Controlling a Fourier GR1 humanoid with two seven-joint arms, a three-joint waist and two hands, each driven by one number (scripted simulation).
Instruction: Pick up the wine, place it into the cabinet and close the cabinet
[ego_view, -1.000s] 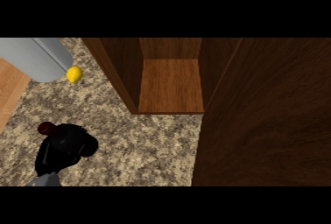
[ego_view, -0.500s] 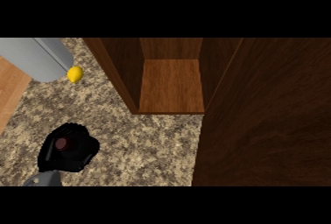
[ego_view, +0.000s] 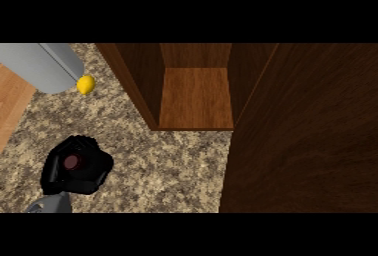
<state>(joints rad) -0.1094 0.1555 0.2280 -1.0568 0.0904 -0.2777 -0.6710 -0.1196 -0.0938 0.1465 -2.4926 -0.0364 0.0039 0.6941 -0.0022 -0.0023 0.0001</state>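
Gripping: left hand, fingers curled round wine, only its dark red top showing between them.
Wine: well left of cabinet and nearer the view's lower edge, over speckled counter, body hidden by hand.
Forearm: grey, entering from lower edge just below hand.
Cabinet: open, bare wooden shelf inside, standing on counter.
Door: dark wood, swung out at cabinet's right.
Lemon: left of cabinet, touching grey cylinder.
Board: wooden, far left of cabinet.
Right hand: out of view.
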